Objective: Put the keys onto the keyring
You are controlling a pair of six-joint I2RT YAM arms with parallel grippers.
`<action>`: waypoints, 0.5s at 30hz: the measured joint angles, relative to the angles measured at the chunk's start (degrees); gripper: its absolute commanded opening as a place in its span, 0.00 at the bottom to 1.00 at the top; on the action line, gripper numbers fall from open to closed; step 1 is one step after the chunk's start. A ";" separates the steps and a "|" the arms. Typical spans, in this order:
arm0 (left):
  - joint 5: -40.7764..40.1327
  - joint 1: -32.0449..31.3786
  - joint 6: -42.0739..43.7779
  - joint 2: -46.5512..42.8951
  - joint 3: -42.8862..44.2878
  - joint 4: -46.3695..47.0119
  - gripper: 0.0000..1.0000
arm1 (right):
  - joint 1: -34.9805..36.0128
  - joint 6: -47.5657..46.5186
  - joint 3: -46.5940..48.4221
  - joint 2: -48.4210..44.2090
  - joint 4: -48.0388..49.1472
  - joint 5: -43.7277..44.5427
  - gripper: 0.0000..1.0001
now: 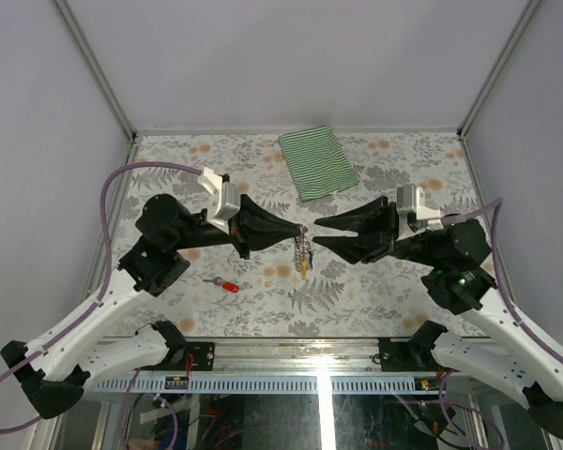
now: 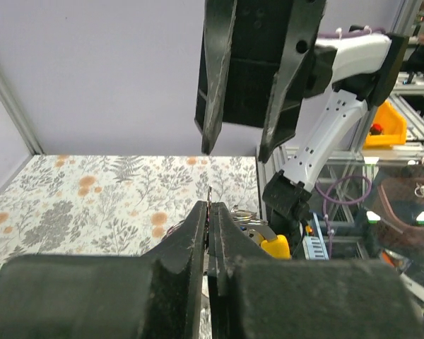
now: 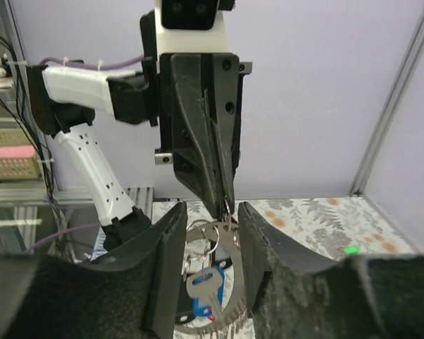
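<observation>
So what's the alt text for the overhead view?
The left gripper pinches a keyring with keys dangling above a floral table; the right gripper, open, faces it. A red-tagged key lies nearer the left arm, a striped cloth at the back.

Pale lilac walls (image 1: 291, 56) enclose three sides, aluminium posts (image 1: 94, 67) standing at the far corners. The tabletop (image 1: 375, 292) wears a grey-and-orange floral print.
</observation>
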 measured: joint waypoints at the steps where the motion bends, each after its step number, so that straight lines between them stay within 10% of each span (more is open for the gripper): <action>1: 0.44 0.02 1.88 0.13 2.16 -4.31 0.00 | 0.00 -1.44 1.22 -0.76 -2.75 -0.15 0.48; 15: 0.79 0.00 23.63 12.35 28.46 -55.36 0.00 | 0.00 -10.40 5.60 2.67 -25.51 -0.50 0.49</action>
